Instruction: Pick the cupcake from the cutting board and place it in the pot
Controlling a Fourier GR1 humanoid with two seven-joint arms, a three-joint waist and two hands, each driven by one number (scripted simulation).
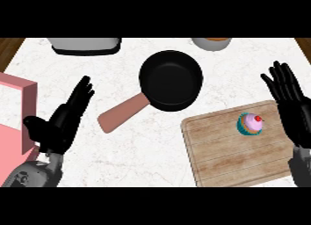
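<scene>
A cupcake [251,123] with pink frosting, a red cherry and a teal wrapper stands on the wooden cutting board [229,154] at the lower right. The black pot [171,80] with a brown handle [122,114] lies in the middle of the counter, up and left of the board. My right hand [294,110] is open with straight fingers, just right of the cupcake and not touching it. Over at the lower left, my left hand [64,118] is open too, fingers pointing up, left of the pot's handle.
A pink object [9,127] lies at the left edge beside my left hand. A grey appliance [85,45] sits at the top edge, and a round bowl [212,42] at the top right. Wooden floor shows past the counter's corners.
</scene>
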